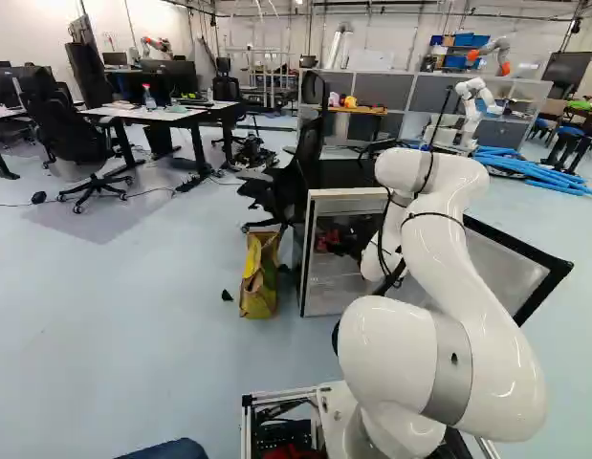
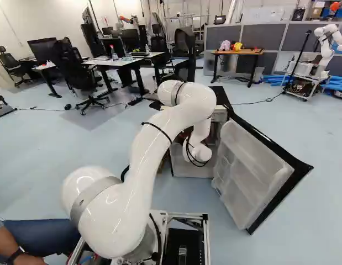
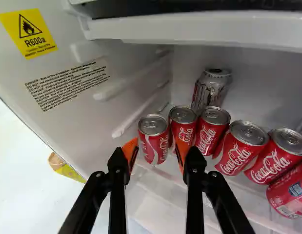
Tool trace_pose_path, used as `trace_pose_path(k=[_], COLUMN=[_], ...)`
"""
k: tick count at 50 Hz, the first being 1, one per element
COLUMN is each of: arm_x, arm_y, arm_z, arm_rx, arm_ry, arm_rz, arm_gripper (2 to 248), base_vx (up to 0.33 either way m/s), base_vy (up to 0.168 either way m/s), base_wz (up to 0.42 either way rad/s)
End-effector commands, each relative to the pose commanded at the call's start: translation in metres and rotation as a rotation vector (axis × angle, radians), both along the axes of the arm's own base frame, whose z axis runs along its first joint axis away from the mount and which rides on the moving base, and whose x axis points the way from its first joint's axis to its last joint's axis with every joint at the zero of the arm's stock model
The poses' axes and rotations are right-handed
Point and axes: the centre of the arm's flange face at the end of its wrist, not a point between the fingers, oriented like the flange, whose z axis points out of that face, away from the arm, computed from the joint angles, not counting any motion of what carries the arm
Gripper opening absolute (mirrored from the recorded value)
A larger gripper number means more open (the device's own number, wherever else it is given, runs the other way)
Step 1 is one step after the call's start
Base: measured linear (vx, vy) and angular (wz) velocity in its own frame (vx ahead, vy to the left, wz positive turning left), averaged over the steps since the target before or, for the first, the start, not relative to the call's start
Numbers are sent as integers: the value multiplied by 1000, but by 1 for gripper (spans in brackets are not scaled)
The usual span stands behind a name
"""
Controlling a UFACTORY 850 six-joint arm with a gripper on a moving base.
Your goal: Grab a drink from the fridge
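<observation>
At fridge (image 3: 82, 53) opening, tool (image 3: 156, 149) spread, end can (image 3: 153, 127) ahead, shelf edge (image 3: 204, 35) above

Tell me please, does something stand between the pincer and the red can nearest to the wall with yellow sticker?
Nothing visible stands between the open pincer and that red can, ahead between its fingers. The neighbouring can is close beside and may crowd one finger.

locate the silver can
In the wrist view, the silver can stands in the fridge, on the far side of the red cans from the open gripper.
</observation>
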Motion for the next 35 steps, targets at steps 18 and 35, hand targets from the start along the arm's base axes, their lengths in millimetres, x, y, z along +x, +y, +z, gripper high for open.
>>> trace_pose_path(k=[18, 35], arm_x=[8, 15], arm_y=[2, 4], arm_z=[-3, -5], arm_rx=[-13, -26], arm_ry=[3, 6], arm_rz=[9, 19], arm_gripper=[129, 129], base_vx=[0, 0], base_vy=[0, 0], base_wz=[0, 0])
